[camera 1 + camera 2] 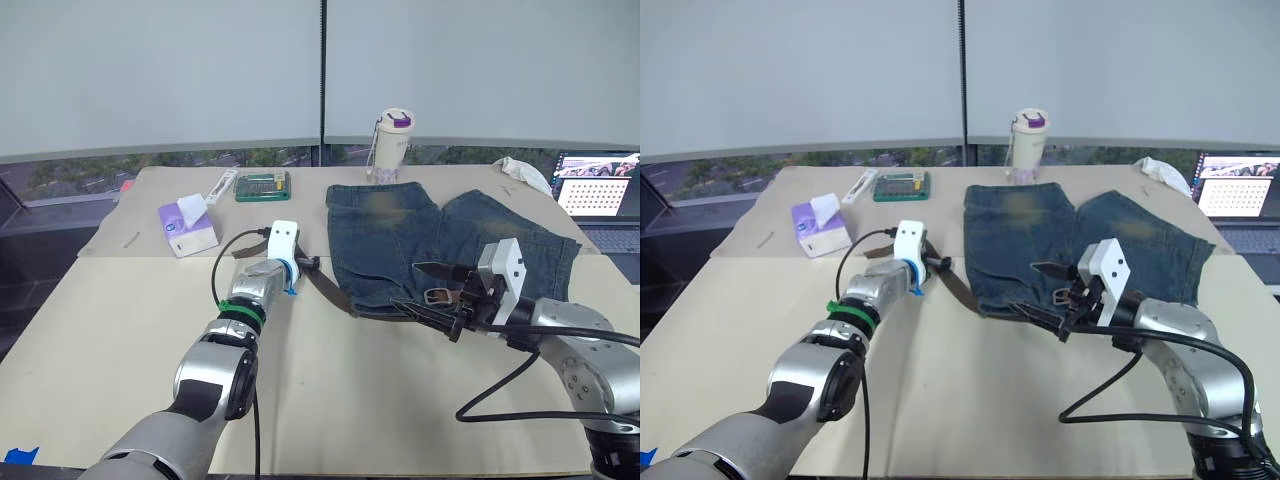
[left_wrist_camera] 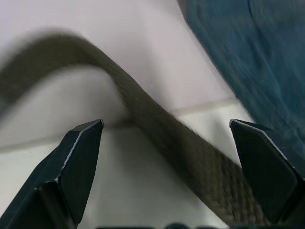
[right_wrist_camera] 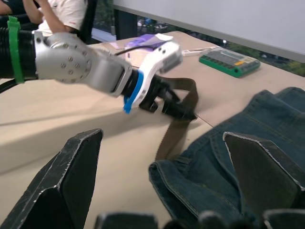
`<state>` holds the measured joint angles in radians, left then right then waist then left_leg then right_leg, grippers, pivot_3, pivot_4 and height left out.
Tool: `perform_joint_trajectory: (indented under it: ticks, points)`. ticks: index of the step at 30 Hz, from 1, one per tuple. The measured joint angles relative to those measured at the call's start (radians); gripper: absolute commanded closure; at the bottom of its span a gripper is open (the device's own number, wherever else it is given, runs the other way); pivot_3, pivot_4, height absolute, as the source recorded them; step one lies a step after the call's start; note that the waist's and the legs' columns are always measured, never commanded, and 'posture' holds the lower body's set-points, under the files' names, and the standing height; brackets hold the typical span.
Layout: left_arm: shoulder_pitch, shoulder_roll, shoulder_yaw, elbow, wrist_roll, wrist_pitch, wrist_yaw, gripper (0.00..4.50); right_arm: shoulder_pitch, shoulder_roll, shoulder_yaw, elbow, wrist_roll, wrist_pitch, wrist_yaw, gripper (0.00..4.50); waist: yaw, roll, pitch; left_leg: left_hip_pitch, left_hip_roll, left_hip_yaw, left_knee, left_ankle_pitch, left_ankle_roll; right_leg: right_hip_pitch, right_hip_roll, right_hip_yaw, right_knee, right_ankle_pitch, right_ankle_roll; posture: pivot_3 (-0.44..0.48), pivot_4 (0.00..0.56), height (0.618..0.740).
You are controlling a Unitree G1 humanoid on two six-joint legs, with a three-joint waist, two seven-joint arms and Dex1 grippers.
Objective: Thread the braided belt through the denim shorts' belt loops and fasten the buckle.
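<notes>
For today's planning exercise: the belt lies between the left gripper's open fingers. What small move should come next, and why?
Probably close the left gripper on the braided belt. Its fingers stand open on either side of the strap, which lies loose on the table beside the denim shorts. A grip there would let it feed the belt along.

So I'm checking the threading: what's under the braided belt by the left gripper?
Bare table under the braided belt, between the open left gripper fingers. Whatever the strap covers is hidden.
</notes>
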<state>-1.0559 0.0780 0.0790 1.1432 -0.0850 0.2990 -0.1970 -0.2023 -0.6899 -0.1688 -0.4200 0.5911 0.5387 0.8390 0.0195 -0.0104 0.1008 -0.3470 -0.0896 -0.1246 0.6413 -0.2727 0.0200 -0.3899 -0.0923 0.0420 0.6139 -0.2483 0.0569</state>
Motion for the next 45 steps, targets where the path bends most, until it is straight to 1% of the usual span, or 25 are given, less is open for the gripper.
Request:
perform_joint_trajectory:
  ticks: [2, 3, 4, 11, 12, 15, 17, 20, 23, 25, 26, 27, 28, 30, 32, 33, 34, 36, 38, 40, 43, 45]
  points:
    - [-0.025, -0.004, -0.001, 0.041, 0.007, -0.024, 0.007, 0.00, -0.005, 0.010, 0.000, 0.001, -0.002, -0.010, -0.010, 0.02, -0.002, 0.000, 0.000, 0.000, 0.000, 0.000, 0.000, 0.000, 0.000, 0.000, 0.000, 0.000, 0.000, 0.000, 0.000, 0.000, 0.150, 0.740]
    - [-0.035, -0.008, -0.001, 0.053, 0.008, -0.037, 0.009, 0.53, -0.005, 0.011, 0.001, 0.001, -0.003, -0.010, -0.013, 0.00, -0.003, 0.000, 0.000, 0.000, 0.000, 0.000, 0.000, 0.000, 0.000, 0.000, 0.000, 0.000, 0.000, 0.000, 0.000, 0.000, 0.150, 0.740]
    - [-0.041, -0.010, -0.001, 0.060, 0.011, -0.046, 0.010, 0.76, -0.005, 0.011, 0.002, 0.001, -0.008, -0.011, -0.015, 0.00, -0.003, 0.000, 0.000, 0.000, 0.000, 0.000, 0.000, 0.000, 0.000, 0.000, -0.001, 0.000, 0.000, 0.000, 0.000, 0.000, 0.150, 0.740]
    - [-0.044, -0.010, 0.005, 0.098, 0.022, -0.083, 0.027, 3.16, 0.025, 0.017, 0.002, 0.001, -0.028, -0.020, -0.037, 0.00, -0.004, 0.000, 0.000, 0.000, 0.000, 0.000, 0.000, 0.000, 0.001, 0.000, 0.000, 0.000, 0.001, 0.000, 0.000, 0.000, 0.150, 0.740]
    - [-0.043, -0.010, 0.008, 0.098, 0.023, -0.089, 0.035, 3.56, 0.025, 0.017, 0.002, 0.001, -0.028, -0.021, -0.039, 0.00, -0.005, 0.000, 0.000, 0.000, 0.000, 0.000, 0.000, 0.000, 0.001, 0.000, 0.000, 0.000, 0.001, 0.000, 0.000, 0.000, 0.150, 0.740]
    - [-0.036, -0.004, 0.020, 0.097, 0.023, -0.140, 0.067, 4.46, 0.025, 0.020, 0.002, 0.001, -0.028, -0.024, -0.047, 0.00, -0.006, 0.000, 0.000, 0.000, 0.000, 0.000, 0.000, 0.000, 0.000, 0.000, 0.000, 0.000, 0.001, 0.000, 0.000, 0.000, 0.150, 0.740]
    - [-0.013, 0.007, 0.018, 0.077, 0.026, -0.179, 0.063, 4.46, 0.025, 0.025, 0.003, 0.001, -0.029, -0.025, -0.055, 0.00, -0.006, 0.000, 0.000, 0.000, 0.000, 0.000, 0.000, 0.000, 0.000, 0.000, 0.000, 0.000, 0.001, 0.000, 0.000, 0.000, 0.150, 0.740]
    - [0.053, 0.037, -0.008, 0.002, 0.051, -0.230, 0.040, 4.46, 0.025, 0.032, 0.007, 0.000, -0.028, -0.025, -0.059, 0.00, -0.009, 0.001, 0.000, 0.000, 0.001, 0.000, -0.001, 0.000, 0.000, -0.001, 0.000, 0.001, 0.001, 0.000, 0.000, 0.000, 0.150, 0.740]
    - [0.148, 0.079, -0.036, -0.144, 0.077, -0.281, 0.018, 4.46, 0.027, 0.038, 0.011, -0.002, -0.023, -0.006, -0.078, 0.00, -0.010, 0.001, -0.001, 0.000, 0.001, 0.000, -0.002, 0.000, -0.001, -0.002, 0.000, 0.002, 0.003, 0.000, 0.000, 0.000, 0.150, 0.740]
    - [0.228, 0.123, -0.083, -0.283, 0.116, -0.348, -0.024, 4.46, 0.030, 0.040, 0.017, -0.004, -0.016, 0.018, -0.087, 0.00, -0.009, 0.001, -0.001, 0.000, 0.001, 0.000, -0.002, 0.001, -0.001, -0.003, 0.000, 0.002, 0.003, 0.000, 0.000, 0.000, 0.150, 0.740]
    - [0.308, 0.186, -0.154, -0.423, 0.173, -0.447, -0.077, 4.46, 0.029, 0.041, 0.021, -0.008, 0.004, 0.051, -0.099, 0.00, -0.010, 0.001, -0.001, 0.000, 0.001, 0.000, -0.003, 0.001, -0.002, -0.003, -0.001, 0.003, 0.002, 0.000, -0.001, 0.000, 0.150, 0.740]
    - [0.334, 0.209, -0.184, -0.470, 0.202, -0.489, -0.100, 4.46, 0.028, 0.042, 0.022, -0.008, 0.012, 0.067, -0.106, 0.00, -0.009, 0.002, -0.001, 0.000, 0.002, 0.000, -0.003, 0.001, -0.002, -0.003, -0.001, 0.003, 0.002, 0.000, -0.001, 0.000, 0.150, 0.740]
    - [0.376, 0.253, -0.231, -0.546, 0.244, -0.557, -0.132, 4.46, 0.020, 0.050, 0.022, -0.008, 0.022, 0.090, -0.123, 0.00, -0.007, 0.002, -0.001, 0.000, 0.001, 0.000, -0.003, 0.001, -0.002, -0.003, -0.001, 0.003, 0.000, 0.001, -0.001, 0.000, 0.150, 0.740]
    - [0.429, 0.319, -0.319, -0.643, 0.327, -0.682, -0.185, 4.46, 0.003, 0.059, 0.024, -0.007, 0.033, 0.132, -0.154, 0.00, -0.002, 0.003, -0.002, 0.000, 0.001, 0.000, -0.004, 0.000, 0.000, -0.002, -0.002, 0.003, -0.001, 0.001, -0.002, 0.000, 0.150, 0.740]
    - [0.441, 0.379, -0.401, -0.675, 0.420, -0.797, -0.211, 4.46, -0.010, 0.060, 0.025, -0.004, 0.043, 0.160, -0.172, 0.00, 0.007, 0.003, -0.002, 0.000, 0.000, 0.000, -0.004, -0.001, 0.002, -0.002, -0.002, 0.002, -0.002, 0.002, -0.003, 0.000, 0.150, 0.740]
    - [0.438, 0.429, -0.460, -0.691, 0.500, -0.879, -0.219, 4.46, -0.014, 0.060, 0.025, -0.003, 0.045, 0.177, -0.181, 0.00, 0.008, 0.003, -0.002, 0.000, 0.000, 0.000, -0.004, -0.001, 0.002, -0.001, -0.002, 0.002, -0.003, 0.002, -0.003, 0.000, 0.150, 0.740]
    - [0.436, 0.459, -0.492, -0.697, 0.552, -0.934, -0.222, 4.46, -0.013, 0.060, 0.025, 0.000, 0.045, 0.187, -0.190, 0.00, 0.008, 0.003, -0.002, 0.000, 0.000, 0.000, -0.004, -0.001, 0.002, -0.001, -0.002, 0.002, -0.003, 0.002, -0.003, 0.000, 0.150, 0.740]
    - [0.418, 0.499, -0.540, -0.694, 0.674, -1.015, -0.187, 4.46, -0.007, 0.056, 0.026, 0.011, 0.043, 0.214, -0.206, 0.00, 0.010, 0.003, -0.002, 0.000, 0.000, 0.000, -0.005, -0.001, 0.003, -0.001, -0.002, 0.002, -0.003, 0.002, -0.003, 0.000, 0.150, 0.740]
    - [0.399, 0.506, -0.556, -0.679, 0.738, -1.039, -0.143, 4.46, -0.001, 0.052, 0.025, 0.013, 0.050, 0.257, -0.227, 0.00, 0.013, 0.003, -0.002, 0.000, 0.000, 0.000, -0.005, -0.001, 0.003, -0.002, -0.002, 0.002, -0.002, 0.002, -0.003, 0.000, 0.150, 0.740]
    - [0.389, 0.504, -0.556, -0.657, 0.768, -1.044, -0.102, 4.46, 0.006, 0.072, 0.019, 0.013, 0.065, 0.313, -0.268, 0.00, 0.013, 0.003, -0.002, 0.000, 0.001, 0.000, -0.005, -0.001, 0.003, -0.002, -0.001, 0.001, -0.002, 0.002, -0.003, 0.000, 0.150, 0.740]
    - [0.386, 0.497, -0.558, -0.622, 0.812, -1.045, -0.036, 4.46, 0.015, 0.167, 0.008, 0.013, 0.103, 0.410, -0.369, 0.00, 0.007, 0.003, -0.002, 0.000, 0.001, 0.000, -0.005, -0.001, 0.003, -0.003, 0.000, 0.002, 0.000, 0.002, -0.003, 0.000, 0.150, 0.740]
    - [0.385, 0.493, -0.567, -0.620, 0.857, -1.054, 0.018, 4.46, 0.013, 0.263, 0.008, 0.013, 0.099, 0.440, -0.467, 0.00, 0.002, 0.003, -0.002, 0.000, 0.001, 0.000, -0.006, -0.001, 0.003, -0.004, 0.000, 0.001, 0.001, 0.002, -0.003, 0.000, 0.150, 0.740]
